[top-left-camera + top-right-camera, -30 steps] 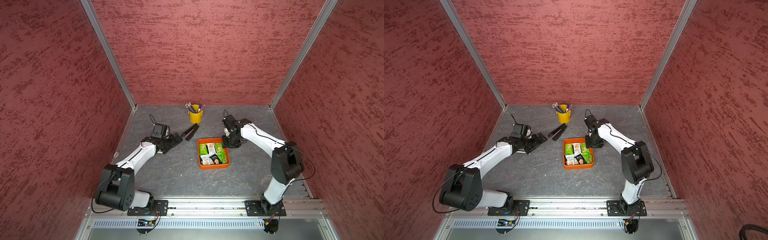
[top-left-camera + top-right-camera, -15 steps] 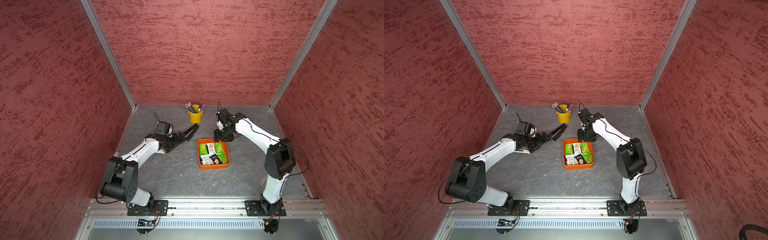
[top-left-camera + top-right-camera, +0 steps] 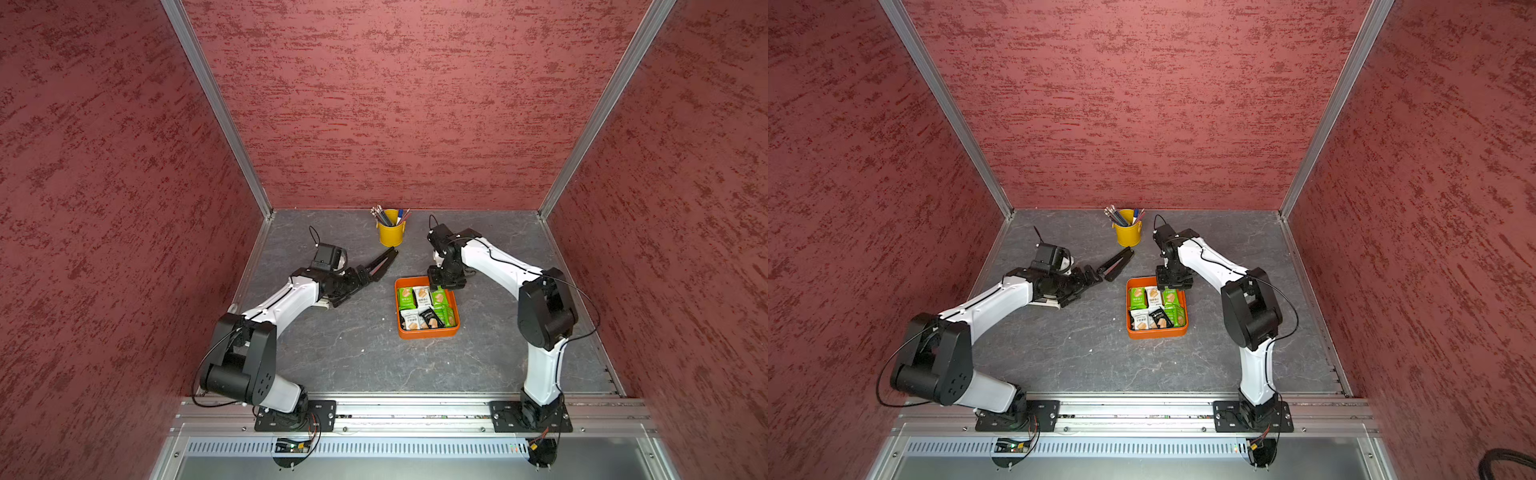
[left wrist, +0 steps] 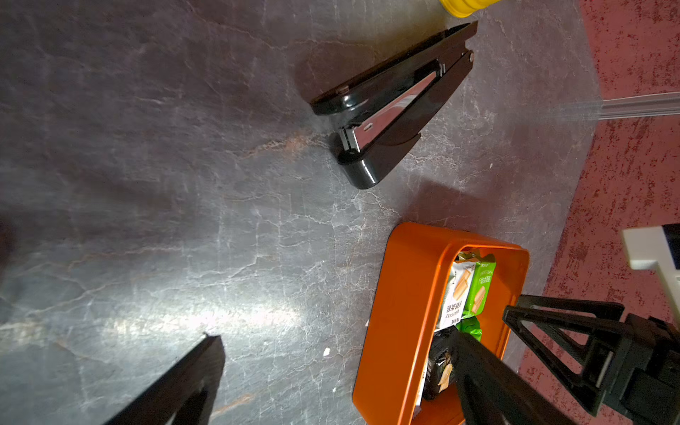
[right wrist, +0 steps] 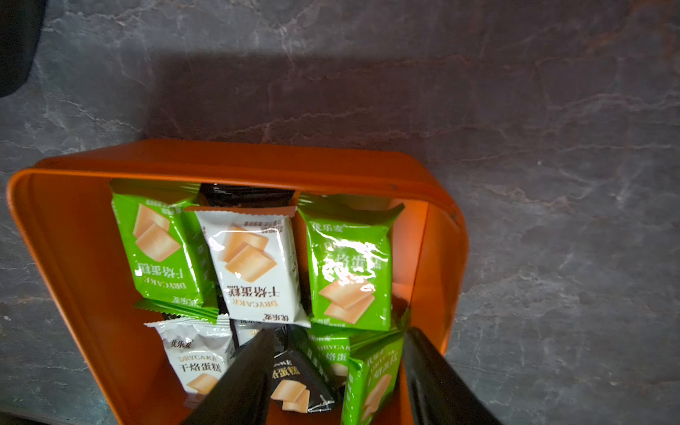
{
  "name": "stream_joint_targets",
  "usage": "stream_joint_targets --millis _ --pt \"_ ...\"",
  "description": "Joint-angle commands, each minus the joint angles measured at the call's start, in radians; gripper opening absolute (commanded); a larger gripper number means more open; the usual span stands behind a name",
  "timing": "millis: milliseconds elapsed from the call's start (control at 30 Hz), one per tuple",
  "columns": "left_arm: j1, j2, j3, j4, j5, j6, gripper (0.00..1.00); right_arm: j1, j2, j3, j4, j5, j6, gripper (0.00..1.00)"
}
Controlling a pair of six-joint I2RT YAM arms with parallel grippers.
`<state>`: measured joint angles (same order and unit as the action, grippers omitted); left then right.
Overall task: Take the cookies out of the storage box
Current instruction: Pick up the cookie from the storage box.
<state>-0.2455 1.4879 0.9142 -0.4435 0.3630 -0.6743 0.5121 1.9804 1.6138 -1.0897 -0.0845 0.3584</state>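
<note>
Right arm: rises from its base at the front edge of the worktop (image 3: 353, 353), elbow high, forearm reaching in toward the middle, wrist bent down. The right gripper (image 3: 446, 283) points down above the storage box (image 3: 428, 333). In the wrist view its fingers (image 5: 254, 368) stand apart over a black and a green packet, clamped on nothing.

Left arm: stretched low over the left half, forearm nearly level. The left gripper (image 4: 331, 342) is spread wide with bare worktop between the fingers.

The storage box sits mid-worktop, a little toward the right edge. The cookies (image 5: 254, 257) all lie inside it, green, white and black packets overlapping.

Around: a black stapler (image 3: 384, 262) lies just ahead of the left gripper, apart from it. A yellow pen bucket (image 3: 390, 235) stands by the back edge beyond the stapler. Neither is in the right gripper's way.
</note>
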Motion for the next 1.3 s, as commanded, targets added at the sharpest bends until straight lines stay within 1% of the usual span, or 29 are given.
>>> stream_joint_targets --millis 0,200,733,967,1067,1167,1267 --pt "-0.007 0.008 -0.014 -0.005 0.007 -0.007 1.0 0.005 0.035 0.03 -0.001 0.043 -0.001 0.6" --pt "-0.008 0.011 -0.021 -0.009 0.005 -0.009 1.0 0.007 0.069 0.048 0.006 0.069 0.008 0.6" --pt "-0.008 -0.028 -0.059 -0.017 -0.01 -0.018 1.0 0.012 0.125 0.034 0.042 0.053 0.016 0.59" --pt "-0.008 -0.054 -0.074 -0.034 -0.016 -0.016 1.0 0.016 0.14 0.03 0.048 0.059 0.02 0.57" --pt "-0.008 -0.067 -0.074 -0.043 -0.019 -0.013 1.0 0.016 0.141 0.025 0.051 0.063 0.03 0.53" --pt "-0.008 -0.077 -0.07 -0.053 -0.025 -0.009 1.0 0.019 0.132 0.02 0.056 0.065 0.036 0.45" --pt "-0.008 -0.081 -0.069 -0.056 -0.026 -0.007 1.0 0.022 0.119 0.017 0.05 0.066 0.036 0.44"
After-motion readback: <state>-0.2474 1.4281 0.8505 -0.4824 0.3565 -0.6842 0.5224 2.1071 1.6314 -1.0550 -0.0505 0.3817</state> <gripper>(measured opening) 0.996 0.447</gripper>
